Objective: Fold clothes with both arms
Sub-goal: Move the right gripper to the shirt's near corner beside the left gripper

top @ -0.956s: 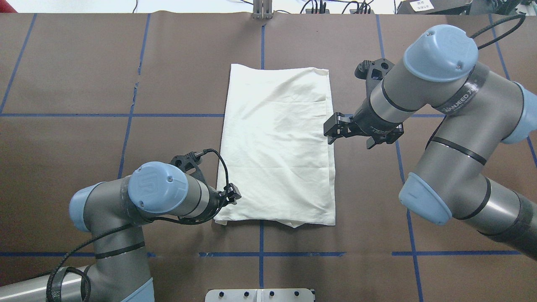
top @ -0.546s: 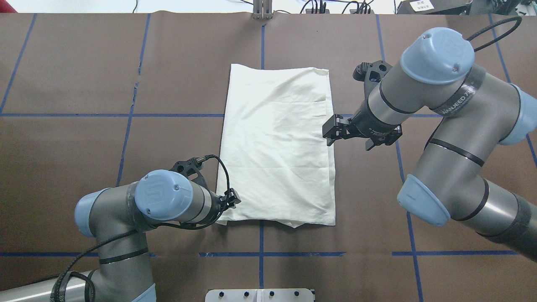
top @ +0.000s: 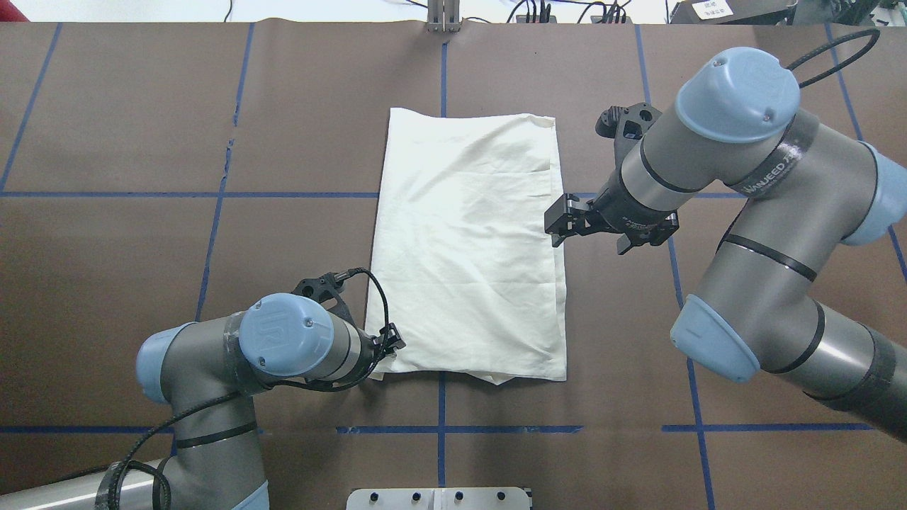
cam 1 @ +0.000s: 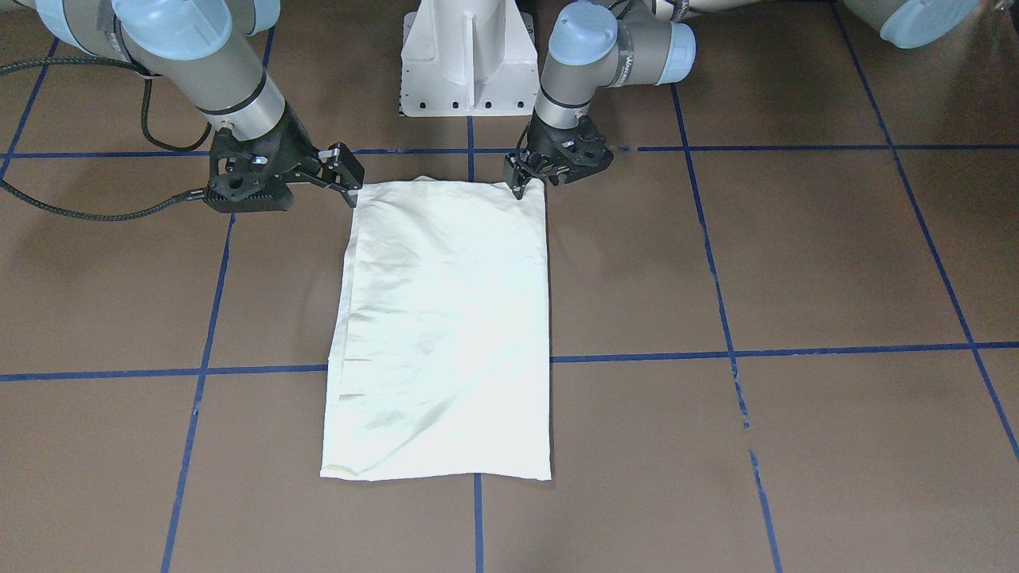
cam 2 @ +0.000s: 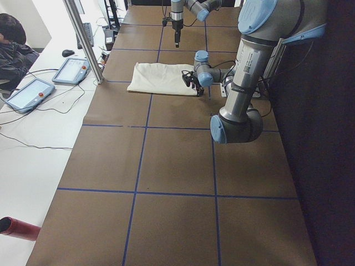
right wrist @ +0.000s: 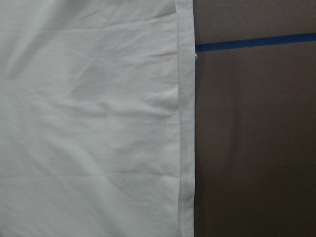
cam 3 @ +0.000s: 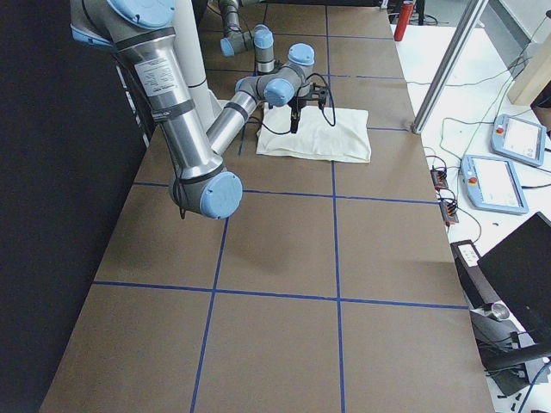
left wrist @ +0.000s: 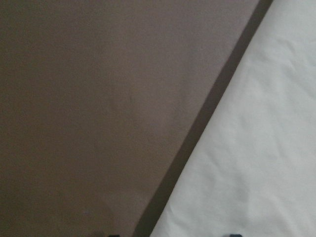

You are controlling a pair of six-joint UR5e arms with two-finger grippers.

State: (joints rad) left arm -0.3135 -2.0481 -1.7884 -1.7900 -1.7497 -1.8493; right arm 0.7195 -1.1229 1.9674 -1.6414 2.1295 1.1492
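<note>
The cream-white shirt lies folded into a long rectangle, plain side up, in the middle of the table; its print is hidden. It also shows in the front view. My left gripper is low at the shirt's near-left corner, also in the front view. It is open; the left wrist view shows the shirt's edge between the tips. My right gripper is open and empty, raised over the shirt's right edge, also in the front view. The right wrist view shows the hemmed edge.
The table is covered in brown paper with blue tape lines. The white pedestal base stands at the robot's side of the table. Tablets and a metal pole stand beyond the far edge, near an operator.
My left arm has moved down a little at the shirt's near-left corner. My right arm has barely moved. The shirt has not moved.
</note>
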